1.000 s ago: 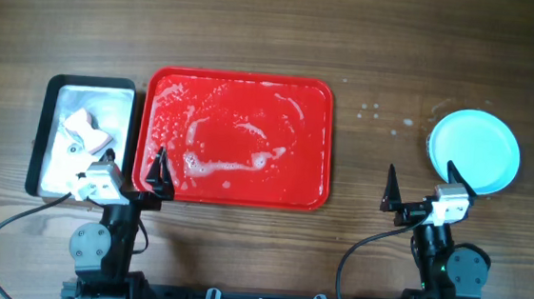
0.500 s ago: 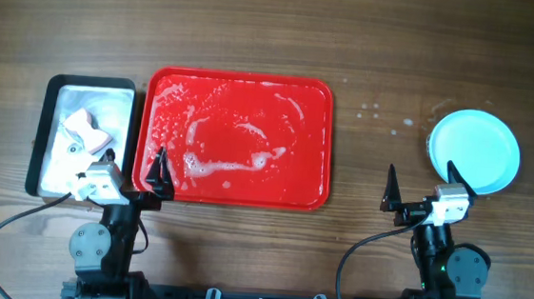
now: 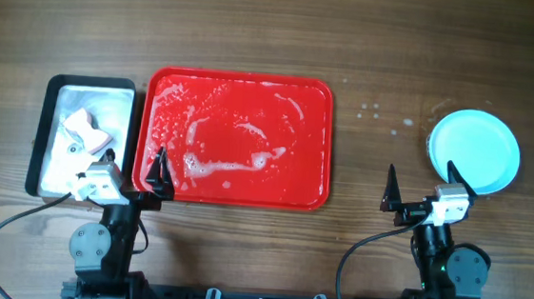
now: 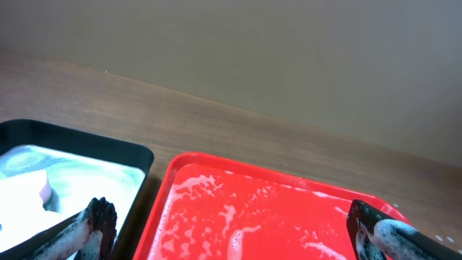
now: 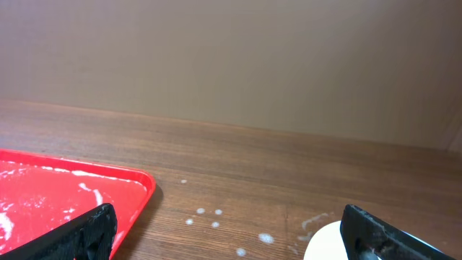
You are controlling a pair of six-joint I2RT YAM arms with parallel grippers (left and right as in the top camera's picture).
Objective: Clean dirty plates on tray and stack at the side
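The red tray (image 3: 236, 139) lies in the middle of the table, smeared with white foam, with no plates on it. It also shows in the left wrist view (image 4: 267, 217) and at the left edge of the right wrist view (image 5: 65, 191). The pale blue plates (image 3: 474, 151) sit as one round stack on the table at the right; how many are in it cannot be told. A pale edge of the stack shows in the right wrist view (image 5: 325, 244). My left gripper (image 3: 132, 169) is open and empty at the tray's near left corner. My right gripper (image 3: 423, 187) is open and empty, near the stack.
A black-rimmed silvery metal tray (image 3: 47, 175) with foamy water and a pale sponge (image 3: 87, 133) stands left of the red tray. White foam drops (image 3: 375, 112) dot the wood between the red tray and the plates.
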